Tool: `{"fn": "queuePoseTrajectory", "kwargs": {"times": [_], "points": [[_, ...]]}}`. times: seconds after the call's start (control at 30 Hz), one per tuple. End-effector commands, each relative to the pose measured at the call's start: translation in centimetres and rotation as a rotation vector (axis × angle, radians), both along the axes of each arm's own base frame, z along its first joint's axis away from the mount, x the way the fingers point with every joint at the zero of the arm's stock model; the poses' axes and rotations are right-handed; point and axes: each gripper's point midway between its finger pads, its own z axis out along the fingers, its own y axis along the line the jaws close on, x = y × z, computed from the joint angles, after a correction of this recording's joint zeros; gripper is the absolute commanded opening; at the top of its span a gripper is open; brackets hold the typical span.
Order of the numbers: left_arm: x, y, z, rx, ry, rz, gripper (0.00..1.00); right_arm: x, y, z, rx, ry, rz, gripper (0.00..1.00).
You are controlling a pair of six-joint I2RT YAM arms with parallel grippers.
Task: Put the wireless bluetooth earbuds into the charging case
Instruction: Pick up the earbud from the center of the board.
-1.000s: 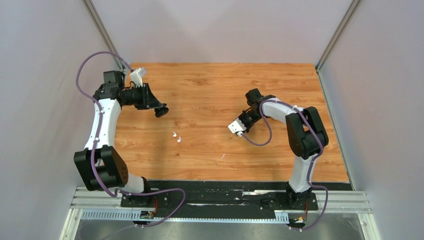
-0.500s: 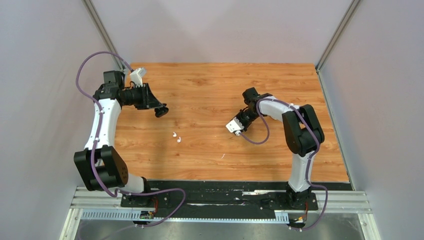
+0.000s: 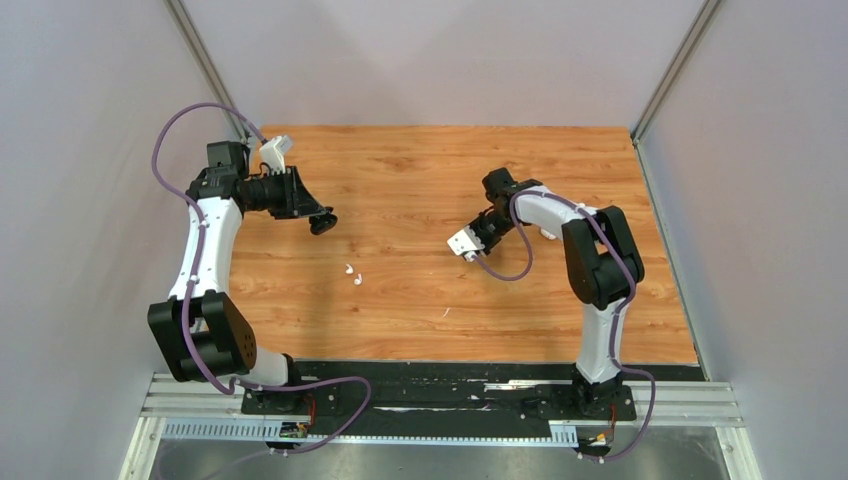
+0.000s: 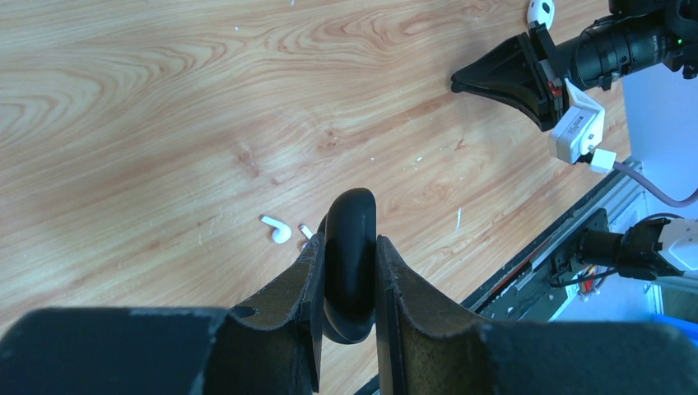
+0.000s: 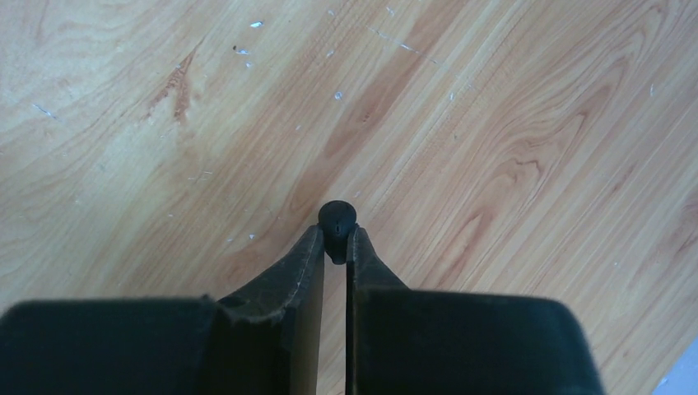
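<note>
My left gripper (image 3: 322, 222) hangs over the left of the wooden table, shut on the black rounded charging case (image 4: 350, 216), which stands upright between its fingers (image 4: 290, 296). Two white earbuds (image 3: 348, 269) (image 3: 357, 281) lie side by side on the table below it, and they also show as earbuds (image 4: 278, 231) in the left wrist view, the second half hidden behind the case. My right gripper (image 5: 336, 234) sits low over mid-table, closing, with a tiny black nub (image 5: 337, 219) at its fingertips. From above, that gripper (image 3: 476, 243) lies under its white camera.
A small white rounded object (image 4: 540, 11) lies on the table just beyond the right arm, seen from above as a white speck (image 3: 547, 233). Grey walls close in the left, right and far sides. A metal rail (image 3: 430, 385) runs along the near edge.
The right wrist has shifted a little left and toward the far side. The left arm and the two white earbuds have not moved.
</note>
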Motion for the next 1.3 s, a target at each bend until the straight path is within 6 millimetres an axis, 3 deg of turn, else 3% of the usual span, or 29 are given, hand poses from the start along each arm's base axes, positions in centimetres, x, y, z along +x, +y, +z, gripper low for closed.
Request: {"fn": "queuePoseTrajectory", "kwargs": {"times": [0.0, 0.23, 0.43, 0.63, 0.9, 0.97, 1.13, 1.27], "points": [[0.3, 0.0, 1.0, -0.014, -0.041, 0.0, 0.0, 0.2, 0.2, 0.2, -0.007, 0.067, -0.057, 0.05], [0.3, -0.1, 1.0, -0.017, -0.04, -0.002, 0.0, 0.6, 0.8, 0.9, -0.014, 0.162, -0.179, 0.07], [0.3, -0.2, 0.9, -0.026, -0.034, -0.001, 0.0, 0.4, 2.4, 1.4, -0.116, 0.299, -0.389, 0.0], [0.2, -0.8, 0.5, -0.04, -0.024, -0.023, 0.0, -1.6, 2.9, 6.2, -0.13, 0.411, -0.455, 0.0], [0.2, -6.4, -1.6, -0.061, -0.003, -0.21, 0.0, -4.8, 4.0, 13.5, -0.132, 0.385, -0.463, 0.0], [0.1, -8.8, -1.9, -0.08, -0.006, -0.276, 0.0, -5.8, 4.9, 15.1, -0.116, 0.349, -0.454, 0.0], [0.3, -13.7, -2.4, -0.14, 0.005, -0.41, 0.0, -7.5, 7.2, 17.8, -0.08, 0.245, -0.397, 0.0], [-0.1, -16.5, -1.9, -0.21, 0.018, -0.514, 0.0, -8.2, 9.2, 19.1, -0.045, 0.209, -0.351, 0.0]]}}
